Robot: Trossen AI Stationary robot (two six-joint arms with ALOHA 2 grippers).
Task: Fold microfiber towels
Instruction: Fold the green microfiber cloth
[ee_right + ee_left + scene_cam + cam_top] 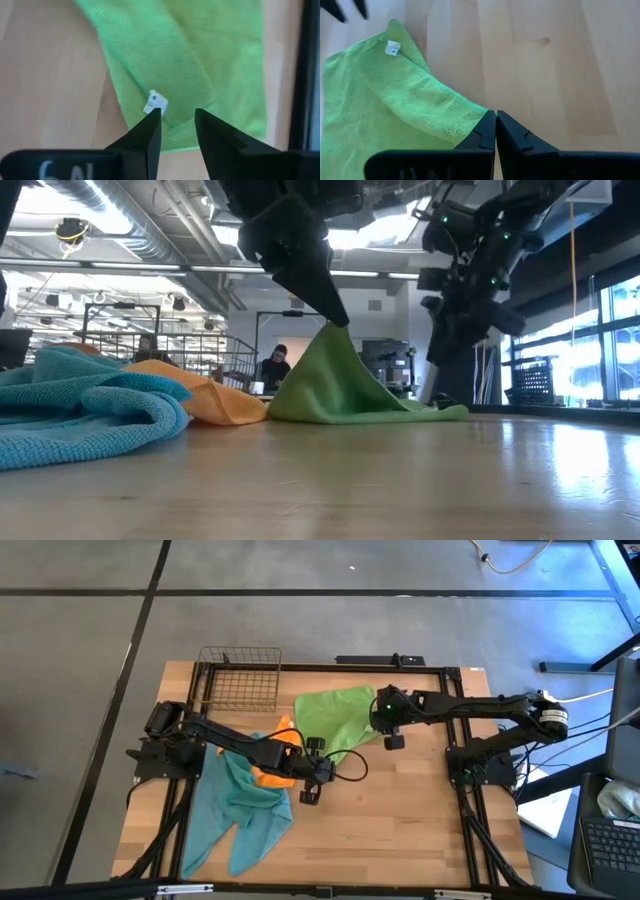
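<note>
A lime green towel (340,712) lies at the table's far middle, one corner drawn up into a peak (332,332). My left gripper (495,116) is shut on that raised part. My right gripper (177,112) stands open above the towel's right corner, which bears a white tag (155,103); the fingers look clear of the cloth. An orange towel (277,768) lies under the left arm. A teal towel (240,805) lies crumpled at the near left, beside the orange one. My left gripper pinches the green towel at a corner of its near edge (476,122) between its two fingers. The fingers slant down from the table's left. The cloth hangs from them like a tent (330,370), while the rest lies on the table.
A wire basket (240,680) stands at the far left edge. Bare wood spreads over the near right part of the table (400,830). A person sits in the room beyond the table (272,368).
</note>
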